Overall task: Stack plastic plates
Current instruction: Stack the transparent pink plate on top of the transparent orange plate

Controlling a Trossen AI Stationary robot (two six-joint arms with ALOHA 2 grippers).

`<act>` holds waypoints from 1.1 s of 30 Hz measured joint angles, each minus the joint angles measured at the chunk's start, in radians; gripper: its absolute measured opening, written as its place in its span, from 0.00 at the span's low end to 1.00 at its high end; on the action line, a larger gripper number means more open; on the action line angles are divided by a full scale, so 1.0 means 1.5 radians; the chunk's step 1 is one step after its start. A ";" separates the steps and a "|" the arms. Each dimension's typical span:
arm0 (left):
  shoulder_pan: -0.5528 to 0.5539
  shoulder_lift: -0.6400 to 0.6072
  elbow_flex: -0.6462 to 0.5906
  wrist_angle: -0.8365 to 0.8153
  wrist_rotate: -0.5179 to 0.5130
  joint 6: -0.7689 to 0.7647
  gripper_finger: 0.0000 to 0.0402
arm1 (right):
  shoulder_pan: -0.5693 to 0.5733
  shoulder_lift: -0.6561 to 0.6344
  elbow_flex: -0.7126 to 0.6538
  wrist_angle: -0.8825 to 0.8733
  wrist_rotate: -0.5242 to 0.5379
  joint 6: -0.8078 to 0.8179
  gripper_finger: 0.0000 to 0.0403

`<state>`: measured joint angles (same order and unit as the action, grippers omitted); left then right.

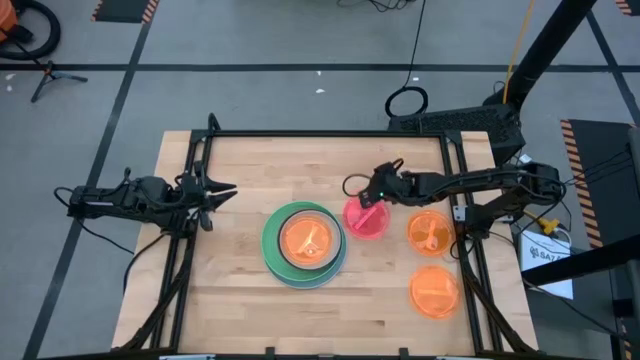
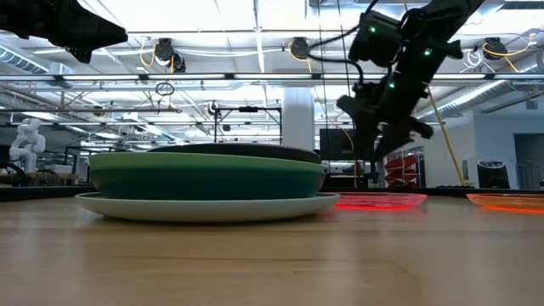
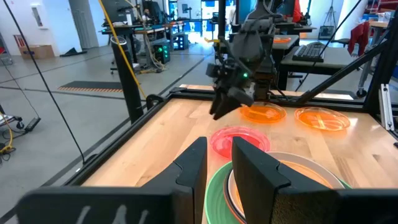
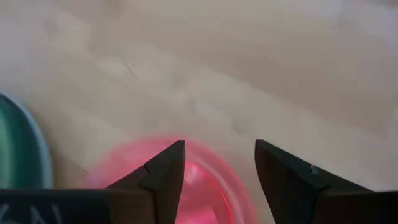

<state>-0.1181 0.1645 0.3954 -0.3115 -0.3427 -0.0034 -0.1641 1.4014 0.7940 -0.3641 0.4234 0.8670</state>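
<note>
Plate stack (image 1: 304,243) at table (image 1: 230,300) centre: orange plate (image 1: 305,237) on top, grey, green, teal, pale one beneath. Pink plate (image 1: 366,219) just right of stack. Right gripper (image 1: 366,199) over pink plate, fingers part open, holding nothing. Two orange plates (image 1: 432,231) (image 1: 434,291) far right. Left gripper (image 1: 215,197) at left edge, part open, empty.

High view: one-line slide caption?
Right hand, open, hovers over the pink plate beside the plate stack; two orange plates lie apart; left hand waits.
</note>
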 joint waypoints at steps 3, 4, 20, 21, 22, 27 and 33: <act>0.000 0.000 0.000 0.000 0.000 0.000 0.21 | -0.016 0.000 0.000 0.090 0.024 -0.065 0.46; 0.000 0.000 0.000 0.000 0.000 0.000 0.21 | -0.021 0.000 0.000 0.120 0.036 -0.087 0.46; 0.000 0.000 0.000 0.000 0.000 0.001 0.21 | -0.150 0.000 0.000 0.588 0.241 -0.483 0.24; 0.000 0.000 0.000 0.000 0.000 0.001 0.21 | -0.171 0.000 0.000 0.612 0.228 -0.497 0.19; 0.000 0.000 0.000 0.000 0.000 0.001 0.21 | -0.189 0.000 0.000 0.630 0.210 -0.507 0.14; 0.000 0.000 0.000 0.000 0.000 0.004 0.21 | -0.241 0.000 0.000 0.632 0.153 -0.517 0.03; 0.000 0.000 0.000 0.000 0.000 0.006 0.21 | -0.191 0.000 0.000 0.553 0.150 -0.489 0.01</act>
<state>-0.1181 0.1644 0.3954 -0.3111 -0.3428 0.0053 -0.4502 1.4010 0.7940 0.4656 0.6483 0.1332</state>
